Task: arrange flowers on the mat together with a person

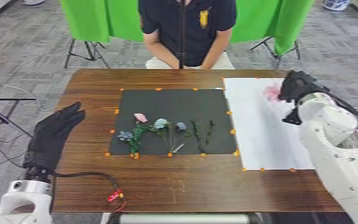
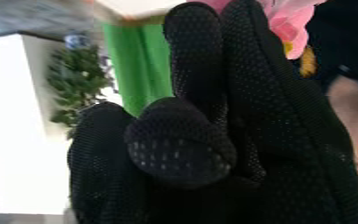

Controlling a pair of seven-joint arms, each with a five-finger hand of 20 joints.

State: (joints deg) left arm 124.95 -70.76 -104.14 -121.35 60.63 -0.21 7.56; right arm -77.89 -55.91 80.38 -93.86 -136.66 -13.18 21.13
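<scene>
One pink ruffled flower (image 1: 271, 93): gripped in black-gloved right hand (image 1: 300, 86), over white rectangular sheet (image 1: 260, 130)
Black-gloved left hand (image 1: 54, 131): open

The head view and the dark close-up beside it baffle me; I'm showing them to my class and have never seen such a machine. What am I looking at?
It is a robot with two white metal arms, each ending in a black-gloved robot hand. The head view looks down from its head; the close-up comes from its right wrist, hence so much glove.

On the brown wooden table lie a black mat and a white mat. The black one bears a pink flower, some blue ones and green stems.

The right robot hand, above the white mat, seems to hold another pink flower; the left robot hand is open and empty.
</scene>
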